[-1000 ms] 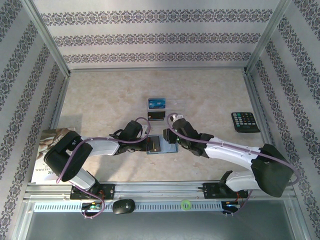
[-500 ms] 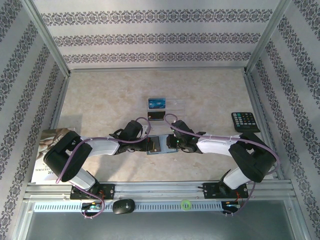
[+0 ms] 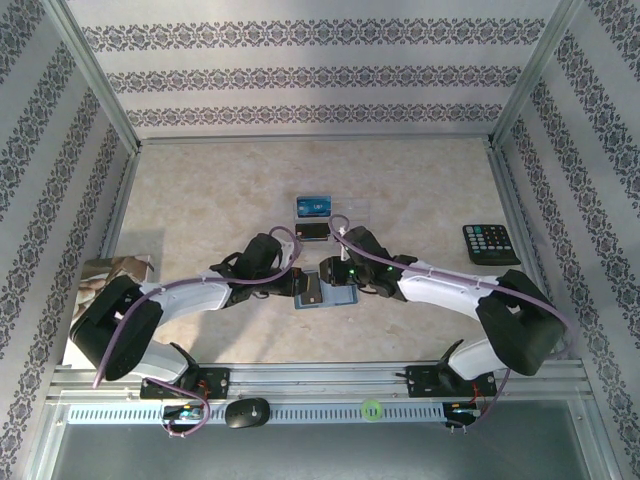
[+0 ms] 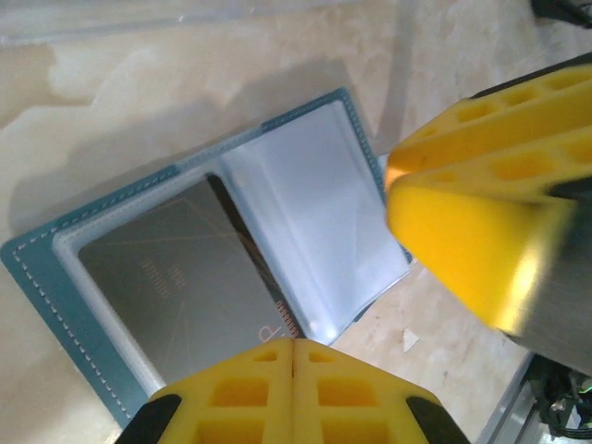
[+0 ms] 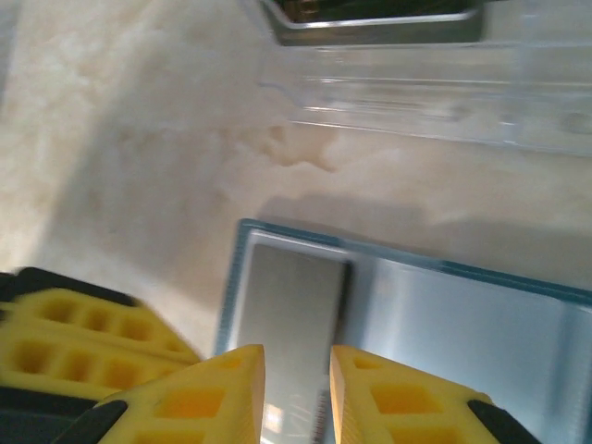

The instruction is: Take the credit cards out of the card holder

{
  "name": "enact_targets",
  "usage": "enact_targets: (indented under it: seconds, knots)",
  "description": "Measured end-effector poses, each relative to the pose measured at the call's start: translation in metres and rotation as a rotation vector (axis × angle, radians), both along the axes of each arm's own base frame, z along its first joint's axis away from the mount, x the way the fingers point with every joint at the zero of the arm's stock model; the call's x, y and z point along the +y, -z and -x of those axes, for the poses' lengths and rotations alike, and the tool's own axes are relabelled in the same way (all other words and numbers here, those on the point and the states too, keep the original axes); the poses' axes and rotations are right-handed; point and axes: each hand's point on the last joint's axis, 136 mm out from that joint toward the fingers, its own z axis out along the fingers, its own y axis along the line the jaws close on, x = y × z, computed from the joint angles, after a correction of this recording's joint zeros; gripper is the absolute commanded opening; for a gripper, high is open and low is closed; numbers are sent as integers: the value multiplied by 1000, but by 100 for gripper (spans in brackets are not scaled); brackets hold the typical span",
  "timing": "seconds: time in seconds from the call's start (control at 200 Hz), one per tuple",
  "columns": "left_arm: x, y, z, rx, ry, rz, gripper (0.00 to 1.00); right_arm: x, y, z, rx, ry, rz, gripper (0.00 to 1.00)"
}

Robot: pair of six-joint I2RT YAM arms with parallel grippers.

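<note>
We see the left gripper (image 4: 292, 388) clenched on nothing, tips at the left edge of the holder (image 3: 325, 293), which lies open and flat between both arms, long axis left to right. The right gripper (image 5: 296, 359) hangs over the holder's left half, fingers slightly parted, grasping nothing. A grey card (image 5: 289, 310) sits right under them, so we judge this arm nearer. The holder is teal, pale-stitched, its right pocket empty. Beyond the holder lie a dark card (image 3: 315, 231), then a blue card (image 3: 313, 205).
</note>
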Motion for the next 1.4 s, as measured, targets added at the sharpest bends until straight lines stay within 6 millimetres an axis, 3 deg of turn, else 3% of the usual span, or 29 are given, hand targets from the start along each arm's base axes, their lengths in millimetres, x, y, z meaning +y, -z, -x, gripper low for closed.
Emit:
enact_targets:
  seconds: [0.135, 0.315, 0.7, 1.399]
  knots:
    - [6, 19, 4, 39, -9, -48, 0, 19, 11, 5, 74, -70, -34, 24]
    - [11, 32, 6, 60, -10, -85, 0, 19, 38, 14, 172, -87, -14, 23]
    - [14, 37, 7, 62, -9, -107, 0, 7, 39, 2, 196, -16, -26, 20]
    - [15, 40, 5, 72, 6, -98, 0, 9, 59, 8, 258, -31, -20, 17]
